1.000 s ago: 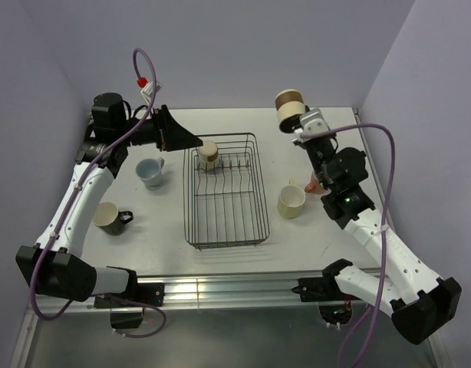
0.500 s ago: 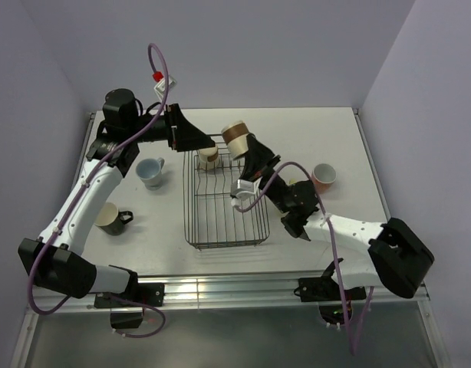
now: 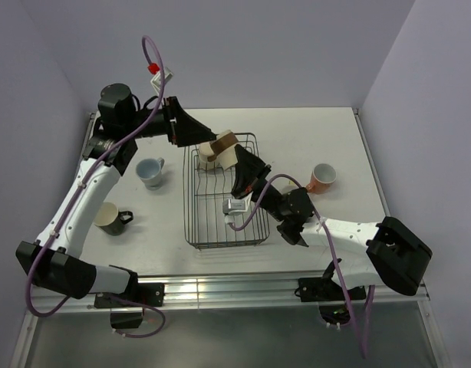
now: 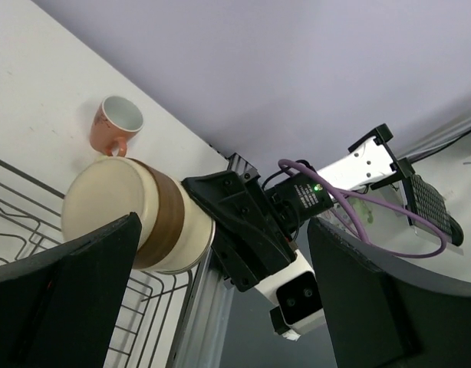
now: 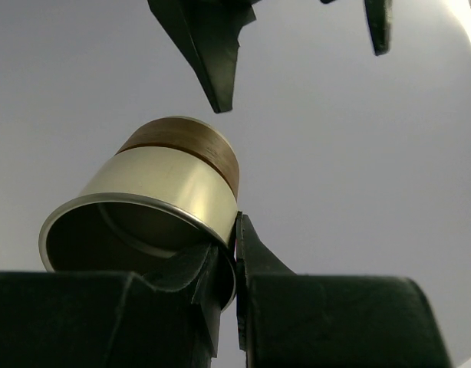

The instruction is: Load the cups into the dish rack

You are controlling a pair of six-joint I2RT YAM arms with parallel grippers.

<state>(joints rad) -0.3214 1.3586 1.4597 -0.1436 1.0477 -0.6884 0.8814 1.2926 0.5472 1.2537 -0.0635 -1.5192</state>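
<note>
My right gripper is shut on the rim of a tan tumbler, one finger inside and one outside. It holds the tumbler tilted over the back left corner of the black wire dish rack. A second tan tumbler sits in that corner, partly hidden. My left gripper is open and empty just left of the held tumbler. The pale blue-grey cup and the black cup stand left of the rack. The salmon-pink mug stands to the right. The yellow mug is hidden.
The right arm stretches across the rack's right side. The plate dividers run along the back half of the rack. Walls close the table at the back and both sides. The pink mug also shows in the left wrist view.
My right arm has swung from the back right across over the rack with the tumbler and lowered it toward the back left corner. My left gripper shifted slightly and stayed open.
</note>
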